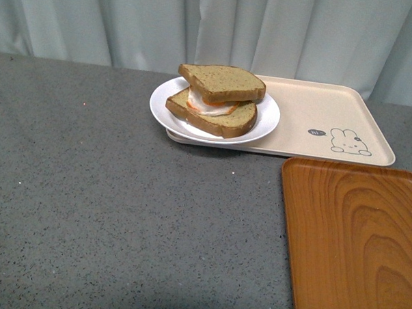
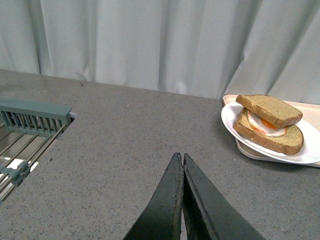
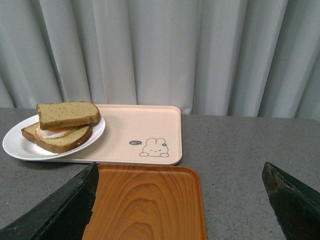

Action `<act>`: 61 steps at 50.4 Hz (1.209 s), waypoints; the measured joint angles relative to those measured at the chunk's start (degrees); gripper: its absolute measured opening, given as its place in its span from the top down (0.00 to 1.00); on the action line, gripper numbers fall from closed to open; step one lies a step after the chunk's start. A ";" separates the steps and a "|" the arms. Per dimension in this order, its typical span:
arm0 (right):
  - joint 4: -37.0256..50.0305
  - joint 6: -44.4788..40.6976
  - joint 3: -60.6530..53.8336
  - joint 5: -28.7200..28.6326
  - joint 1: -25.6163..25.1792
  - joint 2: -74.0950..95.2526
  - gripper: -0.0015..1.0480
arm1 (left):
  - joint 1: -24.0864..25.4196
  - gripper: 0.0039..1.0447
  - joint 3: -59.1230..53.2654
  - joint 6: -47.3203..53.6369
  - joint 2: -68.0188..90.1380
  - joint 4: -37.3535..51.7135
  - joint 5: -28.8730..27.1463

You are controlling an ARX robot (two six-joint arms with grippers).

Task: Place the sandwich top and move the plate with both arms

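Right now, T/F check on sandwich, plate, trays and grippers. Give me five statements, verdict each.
1. The bare tan wholegrain bread slice lies on top of the fried egg. True.
2. The round glossy white plate sits fully on the grey countertop. False: it rests on the left end of the beige rectangular rabbit-print tray, overhanging its edge.
3. The orange-brown wood-grain tray carries the sandwich. False: nothing shows on it; it lies nearer the robot than the beige tray.
4. The left gripper is shut, holding nothing. True.
5. The right gripper is clamped on the plate. False: its jaws stand wide apart, away from the plate.
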 joint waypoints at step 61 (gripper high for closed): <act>0.00 0.00 0.00 0.02 0.00 0.00 0.09 | 0.00 0.96 -0.07 0.39 -31.30 -29.75 0.07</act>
